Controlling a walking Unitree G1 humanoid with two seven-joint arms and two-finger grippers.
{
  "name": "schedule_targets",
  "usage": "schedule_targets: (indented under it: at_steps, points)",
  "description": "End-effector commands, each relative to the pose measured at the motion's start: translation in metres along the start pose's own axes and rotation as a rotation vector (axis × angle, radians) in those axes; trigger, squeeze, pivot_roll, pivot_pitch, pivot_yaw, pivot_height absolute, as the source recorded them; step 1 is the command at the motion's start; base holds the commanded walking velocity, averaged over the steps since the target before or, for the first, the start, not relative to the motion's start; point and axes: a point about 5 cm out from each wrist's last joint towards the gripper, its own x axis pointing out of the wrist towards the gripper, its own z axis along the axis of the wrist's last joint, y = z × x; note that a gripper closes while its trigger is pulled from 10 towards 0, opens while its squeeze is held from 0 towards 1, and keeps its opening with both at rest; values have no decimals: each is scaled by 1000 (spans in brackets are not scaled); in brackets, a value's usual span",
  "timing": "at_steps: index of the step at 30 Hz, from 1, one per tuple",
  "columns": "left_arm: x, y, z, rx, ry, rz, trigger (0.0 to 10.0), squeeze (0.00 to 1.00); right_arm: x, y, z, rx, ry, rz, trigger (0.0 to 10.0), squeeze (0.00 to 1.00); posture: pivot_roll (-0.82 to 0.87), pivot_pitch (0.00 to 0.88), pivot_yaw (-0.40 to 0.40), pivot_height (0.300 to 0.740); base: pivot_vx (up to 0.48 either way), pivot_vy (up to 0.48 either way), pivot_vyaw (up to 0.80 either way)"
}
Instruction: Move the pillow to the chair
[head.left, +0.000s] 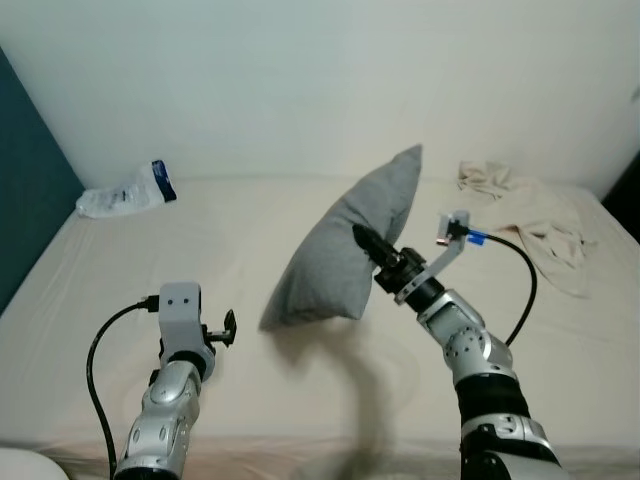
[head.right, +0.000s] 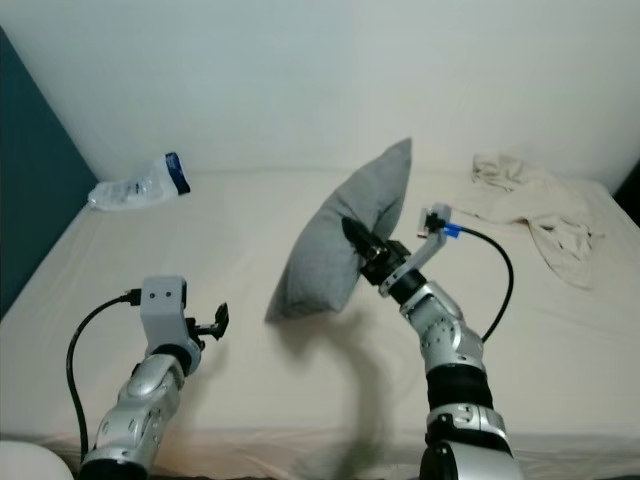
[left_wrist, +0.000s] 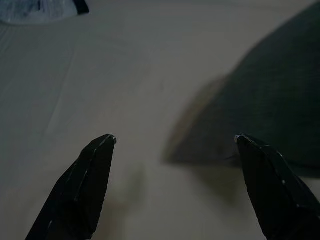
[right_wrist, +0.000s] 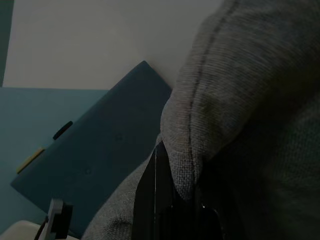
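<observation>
Both silver arms reach out low over the bed (head.left: 120, 260). Left pincer (left_wrist: 175, 142) hovers above bare sheet with its fingers (left_wrist: 85, 180) spread wide apart and nothing between them, just beside the pillow's lower corner. Right pincer (head.left: 368, 243) is clamped on the pillow (head.left: 345, 250), its black fingers pinching a fold at the seamed edge about midway up the side facing the robot.

The pillow stands near the middle of the bed, tilted. Its long axis runs diagonally, from a low corner on the robot's left, which seems to rest on or hang just over the sheet, up to a peaked corner pointing toward the far wall and slightly right. Its broad face turns toward the left arm.

The main risk, as I judge it, is the hold: one pincer bites only a small bunch of soft fabric at the edge, so the cloth could slide out under the pillow's weight once the robot turns or walks. The hanging bulk may also swing and drag on the bed, tugging the fold loose. With only a white, rounded edge of what looks like the chair visible at the near left, a carry of some length looks likely, which gives more time for a slip. Bringing the free left pincer under the low corner would steady it.

A plastic bag (head.left: 125, 190) lies at the far left of the bed and a crumpled cloth (head.left: 535, 225) at the far right, both well apart from the pillow.
</observation>
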Motion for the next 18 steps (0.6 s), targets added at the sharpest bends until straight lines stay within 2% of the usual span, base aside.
schedule_targets:
  at_steps: [1, 6, 8, 9, 10, 13, 14, 18]
  points:
    - [0, -1, -6, -5, 20, 1, 10000, 0, 1, 6, 7, -34, -32, 27, 0, 0, 7, 0, 12, 740, 0, 0, 0]
    - [2, -2, -7, -4, 17, -3, 10000, 0, -4, -1, -2, -38, -19, -71, 0, 0, -1, 0, 11, 740, 0, 0, 0]
    - [1, 1, -8, 3, 19, -3, 10000, 0, -7, -7, -8, -78, 13, -164, 0, 0, -6, 0, 11, 740, 0, 0, 0]
    - [0, 2, -9, 5, 21, -3, 10000, 0, -7, -8, -9, -100, 11, -201, 4039, 0, -8, 0, 12, 740, 0, 0, 0]
    - [0, 4, -10, 7, 22, -2, 10000, 0, -8, -10, -10, -130, 9, -226, 10000, 0, -8, 0, 12, 740, 0, 0, 0]
    - [0, 7, -10, 11, 21, 2, 10000, 0, -12, -9, -11, -161, 4, -223, 10000, 0, -10, 0, 12, 740, 0, 0, 0]
    - [0, 8, -10, 12, 20, 5, 10000, 0, -15, -10, -12, -128, -2, -207, 10000, 0, -10, 0, 12, 740, 0, 0, 0]
    - [2, 9, -9, 14, 16, 10, 10000, 0, -20, -13, -9, -95, -25, -221, 10000, 0, -10, 0, 11, 740, 0, 0, 141]
